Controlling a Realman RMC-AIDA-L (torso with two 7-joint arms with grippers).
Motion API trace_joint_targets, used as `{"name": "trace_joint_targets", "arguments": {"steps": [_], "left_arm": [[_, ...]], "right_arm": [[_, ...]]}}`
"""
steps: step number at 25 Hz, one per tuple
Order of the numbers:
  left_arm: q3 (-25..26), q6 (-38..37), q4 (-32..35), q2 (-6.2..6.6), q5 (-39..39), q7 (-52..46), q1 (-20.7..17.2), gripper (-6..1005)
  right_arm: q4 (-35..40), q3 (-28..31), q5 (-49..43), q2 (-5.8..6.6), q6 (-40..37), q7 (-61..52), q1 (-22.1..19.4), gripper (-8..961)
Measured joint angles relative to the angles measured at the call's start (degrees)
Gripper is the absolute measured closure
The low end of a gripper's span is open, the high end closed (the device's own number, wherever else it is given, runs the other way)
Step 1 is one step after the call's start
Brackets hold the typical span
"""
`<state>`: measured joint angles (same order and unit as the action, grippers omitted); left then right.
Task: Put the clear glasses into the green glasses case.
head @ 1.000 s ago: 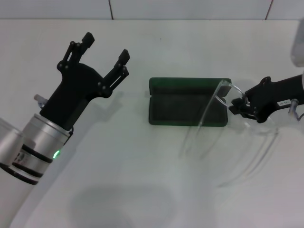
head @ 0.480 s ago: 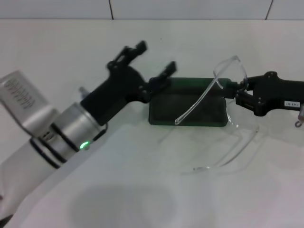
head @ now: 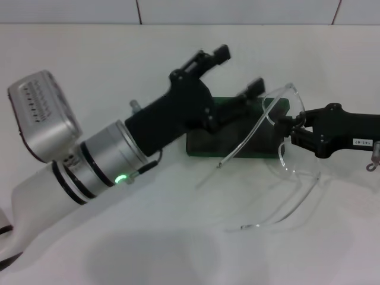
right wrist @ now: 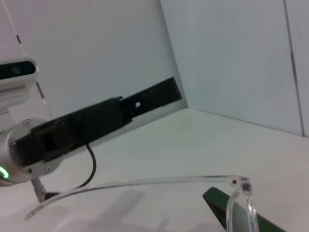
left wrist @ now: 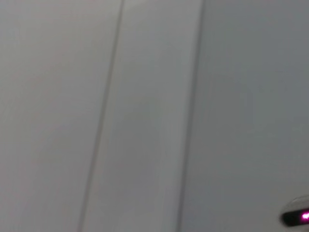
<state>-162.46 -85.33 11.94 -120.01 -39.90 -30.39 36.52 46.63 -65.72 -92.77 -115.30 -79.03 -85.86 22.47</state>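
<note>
The green glasses case (head: 205, 144) lies at the table's middle, its near edge and right end showing and the remainder covered by my left arm. My left gripper (head: 240, 70) is open above the case's far side, with one finger (head: 221, 53) beyond the case and the other (head: 255, 86) over it. From the right, my right gripper (head: 289, 126) is shut on the clear glasses (head: 292, 102), holding them tilted over the case's right end. One clear arm (head: 244, 142) slants across the case and the other (head: 284, 205) hangs nearer me. The right wrist view shows a glasses arm (right wrist: 145, 182) and a sliver of case (right wrist: 216, 199).
The white table (head: 119, 249) meets a tiled wall (head: 178, 10) at the back. My left arm's silver forearm (head: 89, 166) crosses the table's left half. The left wrist view shows the wall and a dark device with a pink light at the lower right corner.
My left gripper has swung right from the table's left to above the case. The right gripper has carried the glasses slightly left and tilted them.
</note>
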Motion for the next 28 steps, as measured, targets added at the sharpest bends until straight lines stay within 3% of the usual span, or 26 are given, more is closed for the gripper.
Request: {"name": "trace_joint_targets", "arguments": {"steps": [8, 28], "left_arm": [[0.00, 0.31, -0.36, -0.22, 9.57, -0.97, 1.18, 127], [-0.18, 1.47, 0.38, -0.49, 10.86, 1.21, -0.38, 127]], "right_arm": [[-3.68, 0.46, 3.12, -0.05, -0.20, -0.62, 1.61, 829], [-13.90, 3.32, 10.45, 0.00, -4.53, -1.99, 5.54, 828]]}}
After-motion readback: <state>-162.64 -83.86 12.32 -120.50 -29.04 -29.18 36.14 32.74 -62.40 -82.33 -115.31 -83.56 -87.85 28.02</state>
